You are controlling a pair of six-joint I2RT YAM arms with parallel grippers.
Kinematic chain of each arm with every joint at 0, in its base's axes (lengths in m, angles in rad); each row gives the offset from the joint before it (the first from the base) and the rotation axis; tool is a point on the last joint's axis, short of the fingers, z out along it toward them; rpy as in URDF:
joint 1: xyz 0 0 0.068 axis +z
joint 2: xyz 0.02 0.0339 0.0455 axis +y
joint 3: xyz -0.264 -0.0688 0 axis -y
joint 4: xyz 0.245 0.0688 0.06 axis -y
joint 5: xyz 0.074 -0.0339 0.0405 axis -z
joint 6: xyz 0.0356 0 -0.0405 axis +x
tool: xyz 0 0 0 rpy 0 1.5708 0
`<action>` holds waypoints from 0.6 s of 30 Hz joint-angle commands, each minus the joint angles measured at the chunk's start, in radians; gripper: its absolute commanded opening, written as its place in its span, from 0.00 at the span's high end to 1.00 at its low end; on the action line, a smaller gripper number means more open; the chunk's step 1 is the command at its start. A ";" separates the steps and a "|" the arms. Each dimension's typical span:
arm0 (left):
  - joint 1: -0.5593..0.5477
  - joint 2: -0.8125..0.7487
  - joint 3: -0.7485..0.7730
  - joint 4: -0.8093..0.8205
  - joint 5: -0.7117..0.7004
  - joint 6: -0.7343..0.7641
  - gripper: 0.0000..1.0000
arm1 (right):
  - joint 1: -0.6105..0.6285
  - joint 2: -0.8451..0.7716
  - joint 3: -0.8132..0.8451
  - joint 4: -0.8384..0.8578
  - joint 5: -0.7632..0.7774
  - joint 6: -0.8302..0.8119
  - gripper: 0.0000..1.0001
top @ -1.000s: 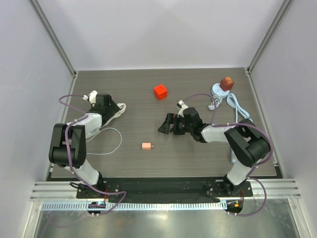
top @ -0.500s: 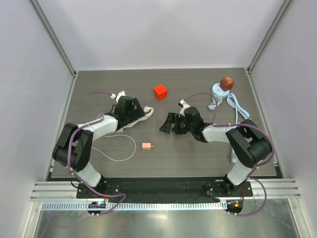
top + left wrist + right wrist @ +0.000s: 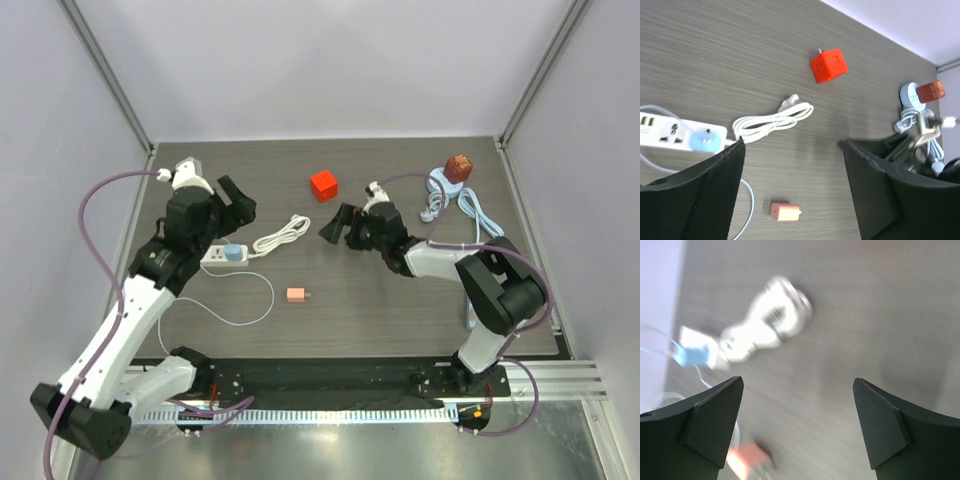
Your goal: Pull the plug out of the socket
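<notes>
A white power strip, the socket [image 3: 212, 258] [image 3: 664, 133], lies at the table's left with a light-blue plug [image 3: 233, 253] [image 3: 704, 141] seated in its right end. My left gripper [image 3: 236, 199] [image 3: 792, 145] hangs open high above the strip, holding nothing. In its wrist view the plug sits just above the left finger. My right gripper [image 3: 336, 224] [image 3: 797, 382] is open and empty near the table's middle, pointing left. The right wrist view is blurred, with the plug [image 3: 690, 354] at its far left.
A coiled white cable [image 3: 282, 234] [image 3: 772, 120] [image 3: 767, 322] lies right of the strip. A small pink adapter [image 3: 297, 295] [image 3: 785, 211] lies nearer. A red cube [image 3: 323, 185] [image 3: 828, 65] sits at the back. A round blue base with a brown block [image 3: 450, 174] and a pale blue cord [image 3: 482, 215] lie at the back right.
My left arm swept right along the table, then rose and drew back left, uncovering the strip and plug. The strip's thin cord loop shifted right. My right gripper edged toward the back.
</notes>
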 commanded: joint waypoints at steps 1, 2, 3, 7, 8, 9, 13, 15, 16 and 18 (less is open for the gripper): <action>0.005 -0.051 -0.118 -0.157 -0.060 0.016 0.22 | 0.035 0.091 0.188 0.222 0.040 0.017 0.03; 0.005 -0.103 -0.156 -0.152 -0.074 -0.025 0.24 | 0.049 0.114 0.232 0.199 0.045 -0.017 0.03; 0.006 -0.128 -0.198 -0.120 -0.085 -0.047 0.26 | 0.062 0.134 0.278 0.179 0.037 -0.024 0.03; 0.006 -0.236 -0.423 0.015 -0.148 -0.125 0.33 | 0.087 0.244 0.524 0.079 -0.059 -0.078 0.06; 0.006 -0.240 -0.445 0.049 -0.151 -0.121 0.34 | 0.093 0.272 0.544 0.055 -0.079 -0.101 0.07; 0.006 -0.230 -0.468 0.093 -0.157 -0.108 0.35 | 0.110 0.286 0.553 0.049 -0.105 -0.151 0.07; 0.005 -0.139 -0.470 0.138 -0.212 -0.059 0.34 | 0.115 0.341 0.544 0.073 -0.226 -0.192 0.11; 0.005 -0.099 -0.474 0.158 -0.254 -0.045 0.33 | 0.116 0.366 0.541 0.075 -0.273 -0.210 0.19; 0.003 -0.090 -0.482 0.181 -0.258 -0.020 0.33 | 0.118 0.370 0.538 0.073 -0.291 -0.216 0.22; 0.005 -0.075 -0.511 0.266 -0.275 0.010 0.41 | 0.121 0.373 0.530 0.070 -0.333 -0.230 0.28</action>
